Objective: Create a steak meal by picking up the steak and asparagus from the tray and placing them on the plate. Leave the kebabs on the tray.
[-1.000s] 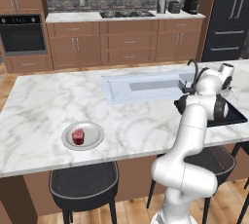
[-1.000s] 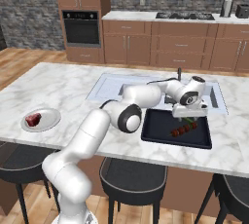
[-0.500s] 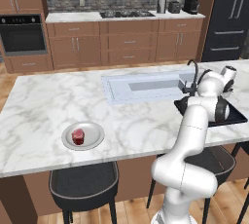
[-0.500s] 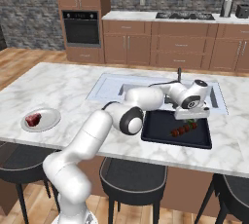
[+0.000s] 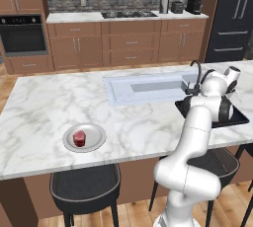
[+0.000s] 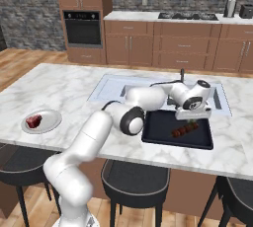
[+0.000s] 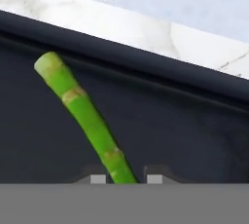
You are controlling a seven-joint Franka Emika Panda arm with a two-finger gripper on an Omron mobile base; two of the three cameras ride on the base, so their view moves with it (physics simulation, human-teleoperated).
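The thin green asparagus lies on the black tray, and its near end runs between my gripper's two tips, which press in on both sides of the stalk. In the right base view the gripper points down into the tray near its far edge, just beyond the dark brown kebabs. The red steak sits on the round plate far to the left on the island; it also appears as the steak on the plate.
A recessed sink with a dark faucet lies just behind the tray. Bar stools stand along the island's near edge. Bare marble counter stretches between the plate and the tray.
The gripper's jaws have closed in from wide open onto the asparagus stalk. The arm has stayed over the tray; steak and plate are unmoved.
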